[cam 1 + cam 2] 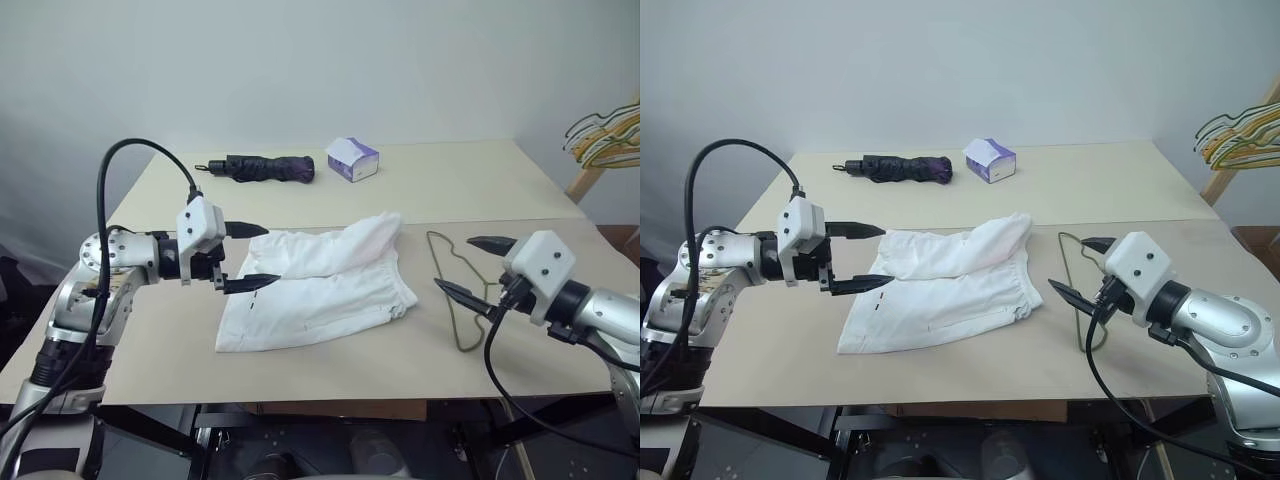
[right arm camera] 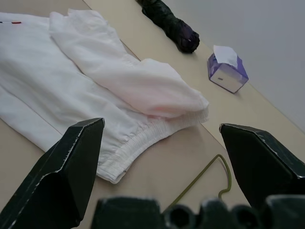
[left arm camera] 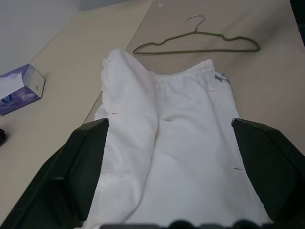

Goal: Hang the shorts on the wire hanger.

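Observation:
White shorts (image 1: 320, 285) lie flat on the middle of the table, one leg folded over toward the waistband on their right side. The thin olive wire hanger (image 1: 455, 290) lies flat just right of the waistband, hook toward the right. My left gripper (image 1: 248, 256) hovers open above the shorts' left hem edge, fingers pointing right, nothing between them. My right gripper (image 1: 474, 266) is open above the hanger, pointing left toward the waistband, holding nothing. In the left wrist view the shorts (image 3: 181, 157) spread between the fingers, with the hanger (image 3: 200, 42) beyond.
A folded dark umbrella (image 1: 262, 167) and a purple tissue box (image 1: 352, 159) sit at the table's far side. A bunch of yellow and green hangers (image 1: 605, 135) hangs on a wooden rack off the far right corner. The table's front edge (image 1: 300, 400) runs close below both grippers.

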You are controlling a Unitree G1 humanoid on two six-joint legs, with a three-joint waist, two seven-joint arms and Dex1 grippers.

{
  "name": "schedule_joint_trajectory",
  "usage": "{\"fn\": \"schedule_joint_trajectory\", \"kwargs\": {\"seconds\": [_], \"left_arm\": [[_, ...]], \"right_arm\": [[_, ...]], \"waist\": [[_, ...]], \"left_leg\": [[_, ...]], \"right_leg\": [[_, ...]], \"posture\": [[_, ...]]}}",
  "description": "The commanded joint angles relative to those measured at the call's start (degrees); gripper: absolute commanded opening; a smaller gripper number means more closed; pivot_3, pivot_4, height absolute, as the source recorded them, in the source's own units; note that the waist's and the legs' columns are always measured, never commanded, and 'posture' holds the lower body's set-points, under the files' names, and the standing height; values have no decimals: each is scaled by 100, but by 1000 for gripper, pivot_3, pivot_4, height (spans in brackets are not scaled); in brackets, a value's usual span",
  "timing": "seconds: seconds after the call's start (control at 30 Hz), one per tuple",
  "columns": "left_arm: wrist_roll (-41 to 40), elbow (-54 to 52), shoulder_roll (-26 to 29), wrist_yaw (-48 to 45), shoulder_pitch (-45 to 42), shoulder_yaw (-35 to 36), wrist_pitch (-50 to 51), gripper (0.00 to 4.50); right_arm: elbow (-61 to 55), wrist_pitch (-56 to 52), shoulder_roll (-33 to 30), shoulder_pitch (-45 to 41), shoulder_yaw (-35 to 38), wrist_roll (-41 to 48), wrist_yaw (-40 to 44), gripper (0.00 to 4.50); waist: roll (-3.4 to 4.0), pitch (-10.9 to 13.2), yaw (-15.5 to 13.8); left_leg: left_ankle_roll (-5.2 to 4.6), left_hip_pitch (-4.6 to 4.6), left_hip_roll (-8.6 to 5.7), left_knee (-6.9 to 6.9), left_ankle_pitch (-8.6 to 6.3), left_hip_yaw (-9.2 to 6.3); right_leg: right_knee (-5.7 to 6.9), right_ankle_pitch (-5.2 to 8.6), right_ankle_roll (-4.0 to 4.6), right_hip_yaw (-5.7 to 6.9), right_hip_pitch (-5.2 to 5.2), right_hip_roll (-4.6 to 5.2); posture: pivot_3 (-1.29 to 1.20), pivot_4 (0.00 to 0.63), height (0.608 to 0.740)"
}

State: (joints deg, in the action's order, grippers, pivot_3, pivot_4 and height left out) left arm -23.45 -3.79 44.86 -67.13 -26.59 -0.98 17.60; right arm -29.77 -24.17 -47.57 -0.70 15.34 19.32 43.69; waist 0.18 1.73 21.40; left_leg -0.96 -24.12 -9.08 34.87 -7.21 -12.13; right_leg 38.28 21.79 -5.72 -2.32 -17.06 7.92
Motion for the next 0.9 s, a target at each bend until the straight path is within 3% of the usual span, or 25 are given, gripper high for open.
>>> {"fn": "schedule_joint_trajectory", "kwargs": {"seconds": [0.03, 0.4, 0.53, 0.67, 0.9], "left_arm": [[-46, -15, 16, -65, -144, 155, -127, 4481], [-74, -152, 30, 56, -61, 222, -52, 4481], [-75, -229, 61, 56, 22, 249, -60, 4481], [-134, -458, 83, 122, 235, 373, 5, 4481], [-168, -661, 123, 212, 448, 455, 65, 4481]], "right_arm": [[-113, 53, -45, -74, 162, 40, -10, 4500], [-65, 348, -69, -104, -45, -219, 15, 4500], [64, 1087, -216, 12, -522, -1039, 12, 4500], [288, 2241, -331, 49, -1500, -2106, 61, 4500], [1395, 3530, -134, -806, -2690, -3776, -358, 4500]], "waist": [[0, 0, 1], [0, 0, -3], [0, -1, -7], [0, -1, -2], [0, -2, 10]], "left_leg": [[0, 0, 0, 0, 0, 0], [0, 0, 0, 1, 0, 0], [0, 1, -1, 1, 0, 0], [0, 3, 1, -1, 0, 0], [0, 11, 0, 3, 0, 0]], "right_leg": [[0, 0, 0, 0, 0, 0], [1, 0, 0, 0, 0, 0], [2, 0, -1, -1, 0, 0], [3, 1, -2, 0, -2, -3], [6, 0, -4, -4, 5, -6]], "posture": [[-394, 0, 740], [-373, 0, 740], [-365, 0, 740], [-358, 0, 740], [-354, 0, 740]]}}
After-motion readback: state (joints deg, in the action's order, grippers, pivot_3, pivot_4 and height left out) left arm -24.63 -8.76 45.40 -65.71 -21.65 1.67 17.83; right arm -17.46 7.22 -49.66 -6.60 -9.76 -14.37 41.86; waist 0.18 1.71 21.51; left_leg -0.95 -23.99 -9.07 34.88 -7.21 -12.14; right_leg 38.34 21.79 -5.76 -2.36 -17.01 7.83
